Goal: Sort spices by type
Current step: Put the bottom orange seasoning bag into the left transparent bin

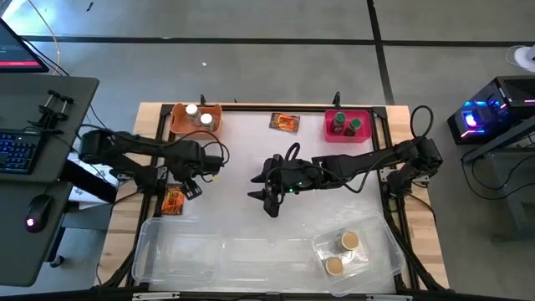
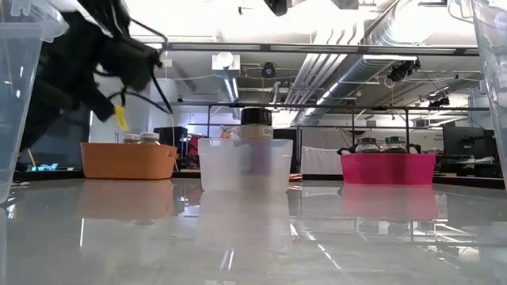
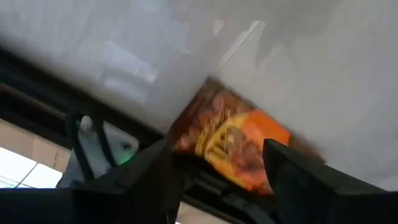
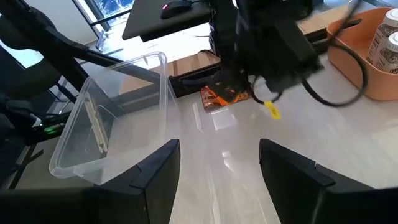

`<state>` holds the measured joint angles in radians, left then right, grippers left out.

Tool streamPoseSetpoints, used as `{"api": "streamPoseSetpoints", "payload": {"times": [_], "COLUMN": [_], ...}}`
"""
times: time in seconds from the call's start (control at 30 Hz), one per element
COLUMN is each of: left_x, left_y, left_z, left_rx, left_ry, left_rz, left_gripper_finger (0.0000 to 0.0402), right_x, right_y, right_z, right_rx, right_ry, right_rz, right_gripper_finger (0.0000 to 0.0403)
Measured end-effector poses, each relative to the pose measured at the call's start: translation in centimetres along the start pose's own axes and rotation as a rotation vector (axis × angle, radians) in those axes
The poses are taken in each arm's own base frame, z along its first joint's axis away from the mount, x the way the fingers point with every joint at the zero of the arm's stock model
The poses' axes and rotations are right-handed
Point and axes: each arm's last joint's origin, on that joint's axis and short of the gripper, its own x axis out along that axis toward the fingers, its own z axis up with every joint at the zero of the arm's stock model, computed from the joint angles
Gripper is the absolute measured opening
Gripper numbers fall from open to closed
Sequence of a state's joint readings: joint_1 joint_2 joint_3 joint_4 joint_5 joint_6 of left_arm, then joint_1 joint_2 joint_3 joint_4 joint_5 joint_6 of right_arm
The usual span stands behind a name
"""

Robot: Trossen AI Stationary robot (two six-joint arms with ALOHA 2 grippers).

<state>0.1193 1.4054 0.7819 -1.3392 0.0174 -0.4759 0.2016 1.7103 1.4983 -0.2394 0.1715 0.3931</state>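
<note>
- High view: left gripper [image 1: 185, 189] sits at the table's left edge, just above an orange-brown packet [image 1: 173, 201] lying there. Right gripper [image 1: 269, 199] hangs over mid-table, well apart from any spice. Orange bin [image 1: 179, 124] at the far left holds two white-lidded jars [image 1: 198, 114]; pink bin [image 1: 332, 132] at the far right holds two green-lidded jars [image 1: 346, 124]. A second packet [image 1: 285, 122] lies flat between the bins. Two tan-lidded jars [image 1: 341, 253] stand in the clear tray [image 1: 380, 238] at the near right; a long clear tray [image 1: 180, 251] at near left holds nothing I can make out.
- Low view: a black-lidded jar [image 2: 256, 123] shows behind or inside a clear cup [image 2: 245, 165] at centre; which one, unclear. One dark arm looms at upper left.
- Left wrist view: fingers [image 3: 149, 174] spread wide with the packet between them and beyond their tips. No clamp yet; contact cannot be confirmed.
- Right wrist view: fingers [image 4: 155, 177] parted, holding nothing, pointed toward the left arm and the packet near the long tray.
- Risk, my judgement: the packet is thin, flat and right at the table's edge. Closing from above may slide over it or nudge it off the edge, or the tips may jam against the tabletop. The crinkly foil could also slip from a shallow pinch on lifting.
</note>
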Motion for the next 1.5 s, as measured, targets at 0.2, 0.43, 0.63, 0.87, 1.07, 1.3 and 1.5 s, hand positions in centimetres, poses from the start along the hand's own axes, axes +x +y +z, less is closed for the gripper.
{"api": "streamPoseSetpoints", "payload": {"times": [0.2, 0.43, 0.63, 0.87, 1.07, 1.3, 1.5], "left_x": [2.1, 5.0, 7.6, 8.2, 8.0, 4.2, -2.3], "left_y": [-0.2, -0.9, -1.0, -0.9, -1.2, -1.4, -0.3], "left_z": [2.2, 4.3, 4.4, 3.9, 4.1, 4.9, 2.7], "left_rx": [0.054, 0.121, 0.138, 0.154, 0.142, 0.140, 0.035], "left_ry": [0.129, 0.293, 0.396, 0.409, 0.396, 0.172, -0.131], "left_rz": [0.033, 0.082, 0.098, 0.072, 0.017, -0.008, -0.126], "left_gripper_finger": [0.0248, 0.0241, 0.0240, 0.0201, 0.0036, 0.0004, 0.0002], "right_x": [0.0, 0.0, -0.1, -0.3, -0.2, -0.2, -0.1], "right_y": [0.0, 0.2, 0.8, 1.5, 1.4, 1.4, 1.2], "right_z": [-0.1, -0.2, -0.5, -1.0, -1.1, -1.1, -0.9], "right_rx": [0.041, 0.057, 0.068, 0.054, 0.053, 0.047, 0.056], "right_ry": [0.008, 0.010, 0.023, 0.045, 0.049, 0.048, 0.037], "right_rz": [-0.003, 0.003, 0.018, 0.027, 0.024, 0.024, 0.018], "right_gripper_finger": [0.0213, 0.0213, 0.0213, 0.0213, 0.0213, 0.0213, 0.0213]}}
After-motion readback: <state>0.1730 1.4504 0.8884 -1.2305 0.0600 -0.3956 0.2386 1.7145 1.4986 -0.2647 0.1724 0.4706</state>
